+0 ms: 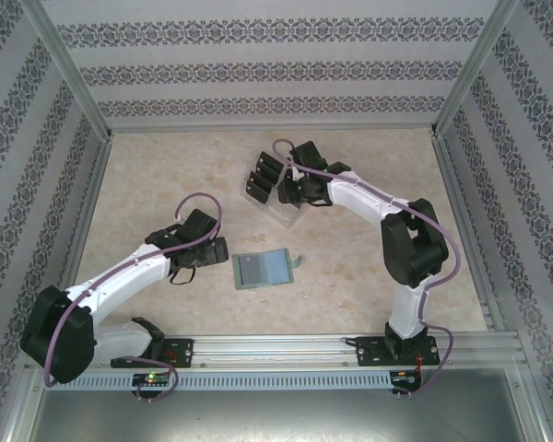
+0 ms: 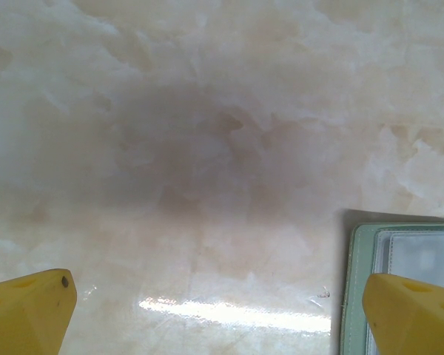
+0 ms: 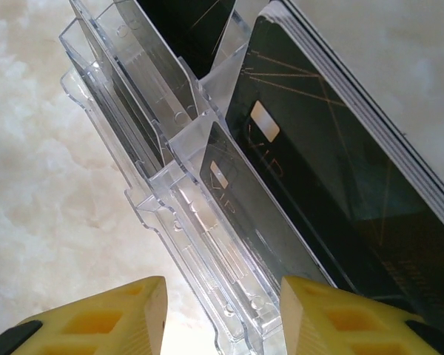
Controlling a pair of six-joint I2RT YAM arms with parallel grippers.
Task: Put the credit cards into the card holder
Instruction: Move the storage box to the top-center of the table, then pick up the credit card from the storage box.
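On the left of the marble-patterned table (image 1: 166,184), the left gripper (image 1: 212,253) hangs low just beside the left edge of the card holder (image 1: 263,269). In the left wrist view its jaws are spread as wide as they go and grasp nothing. 1 yellow fingertip (image 2: 29,310) is over bare tabletop, and the other sits above the card holder's (image 2: 362,259) green border. The left gripper (image 2: 222,310) itself is over open table.

The card holder lies flat near the middle of the table, toward the near side, with its paler grey inside facing up. A small tab sticks out from its right edge.

Farther back and slightly right stands a clear acrylic tiered rack (image 1: 281,214), well apart from the card holder. The black credit cards (image 1: 261,175) stand upright in its tiers.

The right gripper (image 1: 290,189) reaches in at the rack from the right. In the right wrist view the rack (image 3: 155,133) is seen close up. A stack of credit cards (image 3: 318,148) with faint gold lines leans at its right side, and more cards sit in the tiers beside it. The right gripper (image 3: 222,318) has its 2 yellow fingers roughly half apart, with the rack's near corner between them. I cannot tell whether they are pressing on the rack or on a card.
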